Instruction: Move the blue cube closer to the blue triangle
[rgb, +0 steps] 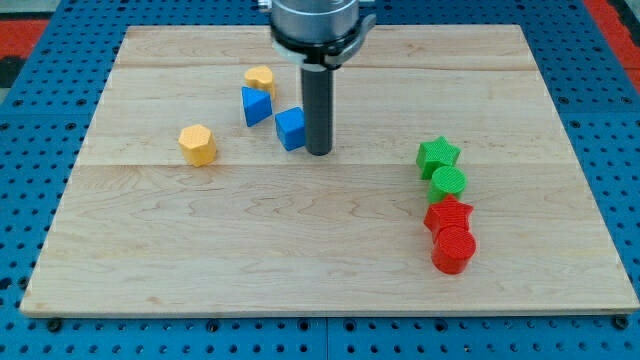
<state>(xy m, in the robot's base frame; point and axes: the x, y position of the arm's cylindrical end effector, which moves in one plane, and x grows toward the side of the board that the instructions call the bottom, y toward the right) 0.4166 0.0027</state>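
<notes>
The blue cube (290, 129) lies on the wooden board (250, 250) above the middle, toward the view's left. The blue triangle (255, 105) lies just up and to the left of it, a small gap apart. My tip (318, 152) rests on the board right beside the cube's right side, touching or nearly touching it. The rod rises from there to the arm's head at the view's top.
A yellow block (260, 78) sits just above the blue triangle. A yellow hexagon (198, 145) lies farther left. At the right stand a green star (438, 156), a green cylinder (449, 183), a red star (448, 214) and a red cylinder (454, 248) in a column.
</notes>
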